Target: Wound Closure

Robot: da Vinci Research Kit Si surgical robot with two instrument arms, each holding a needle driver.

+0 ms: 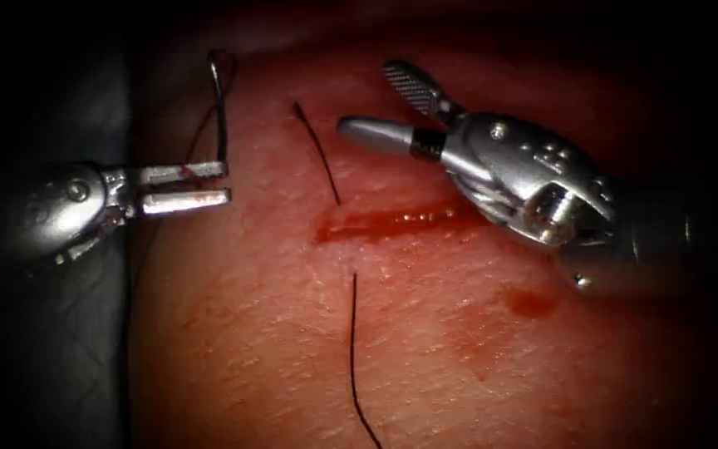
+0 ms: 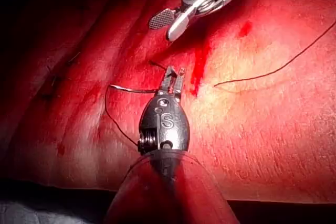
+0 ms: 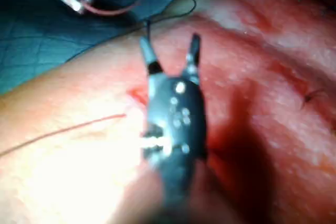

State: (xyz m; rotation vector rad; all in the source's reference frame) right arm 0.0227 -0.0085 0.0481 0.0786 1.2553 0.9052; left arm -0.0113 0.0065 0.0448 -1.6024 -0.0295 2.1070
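Note:
The tissue [image 1: 425,357] has a short cut [image 1: 392,220] wet with red fluid. My left tool [image 1: 228,184] sits left of the cut, at the tissue's edge, shut on the curved needle [image 1: 220,116] near one end. The needle arcs up from the jaws, clear of the tissue, trailing reddish thread; it also shows in the left wrist view [image 2: 134,89]. My right tool [image 1: 366,97] hovers over the cut's right part with jaws wide apart and nothing in them. Dark thread [image 1: 323,158] enters the tissue above the cut's left end and another length [image 1: 352,349] runs below it.
Dark cloth [image 1: 43,349] borders the tissue on the left. A patch of red fluid [image 1: 532,302] lies below the right tool. In the left wrist view the left tool [image 2: 175,70] is near the cut and the open right tool [image 2: 161,30] beyond it.

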